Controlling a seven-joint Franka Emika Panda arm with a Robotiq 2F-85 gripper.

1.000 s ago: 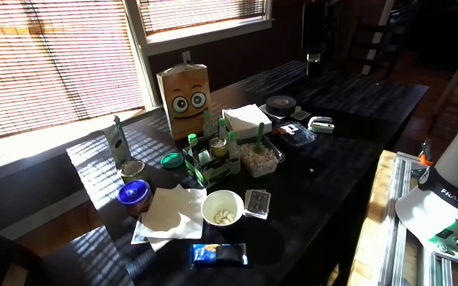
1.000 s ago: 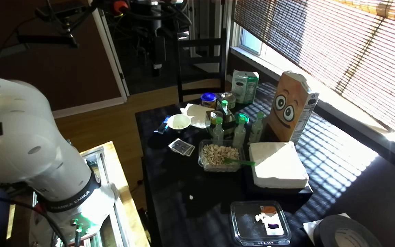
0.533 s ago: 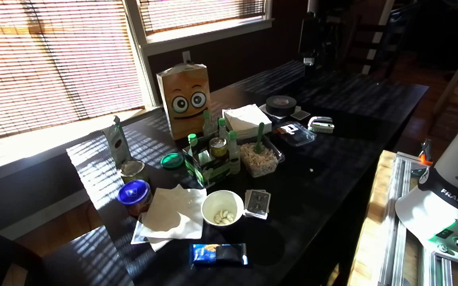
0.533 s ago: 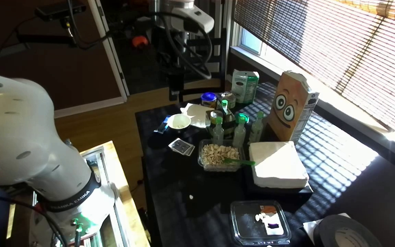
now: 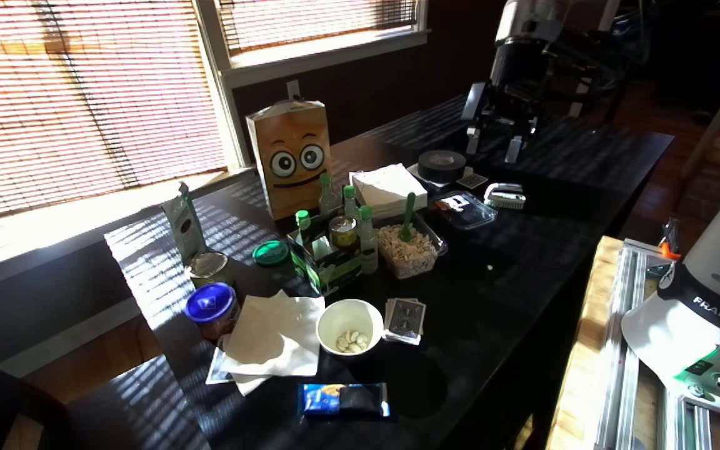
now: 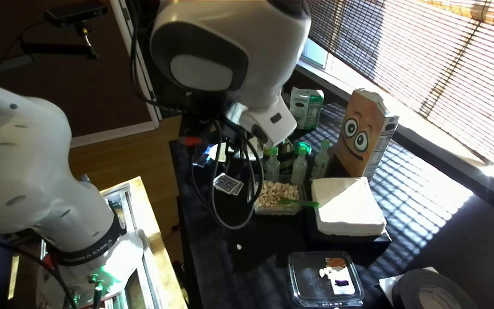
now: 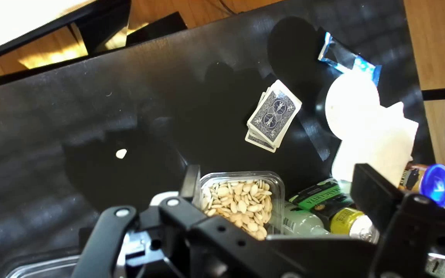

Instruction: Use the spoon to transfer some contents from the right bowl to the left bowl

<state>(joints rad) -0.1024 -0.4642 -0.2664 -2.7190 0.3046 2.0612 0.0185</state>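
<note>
The clear plastic container (image 5: 439, 245) of pale seeds is the right bowl; it also shows in an exterior view (image 6: 275, 211) and the wrist view (image 7: 245, 175). A green spoon (image 5: 409, 212) stands tilted in the seeds, its handle leaning over the rim in an exterior view (image 6: 300, 202). In the wrist view the spoon is hidden. The white left bowl (image 5: 335, 320) holds a few seeds; it looks overexposed in the wrist view (image 7: 348, 104). My gripper (image 5: 492, 147) is open and empty, high above the table. In the wrist view its fingers stand wide apart (image 7: 282, 183).
Green-capped bottles (image 6: 299, 167) in a carton stand beside the container. A napkin stack (image 6: 350, 206) lies by the spoon handle. Cards (image 5: 405, 317) lie beside the white bowl. A clear lid (image 5: 469, 209), a tape roll (image 5: 441, 165) and a tall carton (image 5: 291, 156) are on the table.
The arm has come down and swung into view, now covering part of the white bowl in an exterior view. The gripper has lowered, and both its fingers now show. Table items are unmoved.
</note>
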